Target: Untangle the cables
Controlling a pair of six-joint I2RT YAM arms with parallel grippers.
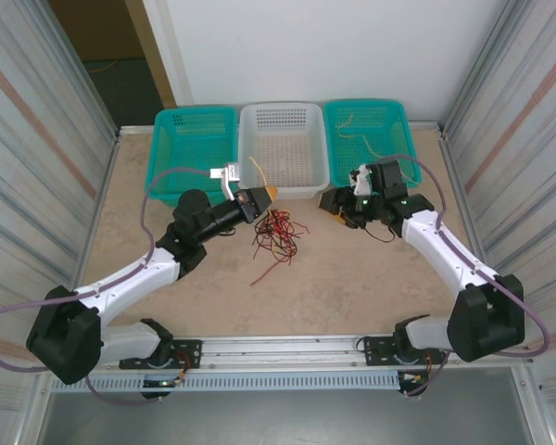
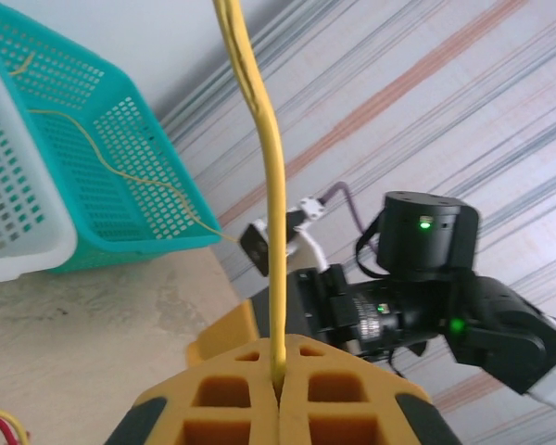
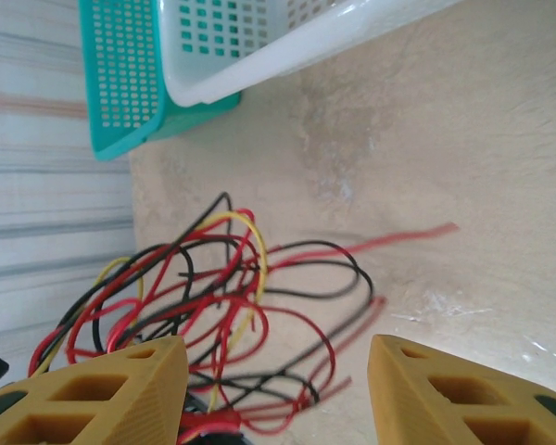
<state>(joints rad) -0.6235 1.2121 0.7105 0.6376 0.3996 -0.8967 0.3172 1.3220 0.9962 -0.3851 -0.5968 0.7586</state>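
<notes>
- Step in hand: drawing one strand out of the knot. The left tool (image 1: 267, 194) is closed on a yellow cable (image 1: 253, 169). In the left wrist view the cable (image 2: 259, 120) runs up from the seam between the closed pads (image 2: 232, 399).
- Task's things: the tangle of red, black and yellow cables (image 1: 276, 232) hangs from the left tool above the bench (image 1: 352, 287). It sits between the two tools, just in front of the white basket (image 1: 283, 188).
- A pale yellow cable (image 1: 361, 134) lies apart in the right teal basket (image 1: 406, 139), with one end draped over the rim in the left wrist view (image 2: 102, 158).
- Right tool (image 1: 338, 206): jaws apart and gripping nothing that can be seen. In its wrist view the tangle (image 3: 213, 297) lies beyond and between its fingers (image 3: 120, 389).
- Next move, as a judgement: the held strand likely needs pulling away from the tangle. The right tool would grip the remaining loops so the whole knot does not move with it.
- Hard to make out: whether the held yellow cable joins the yellow loops in the tangle, and where its free end lies above the white basket.
- The lowest red strands are cut off at the bottom edge of the right wrist view, so contact with the right tool cannot be told.
- Crossings inside the knot are too fine to trace from above.
</notes>
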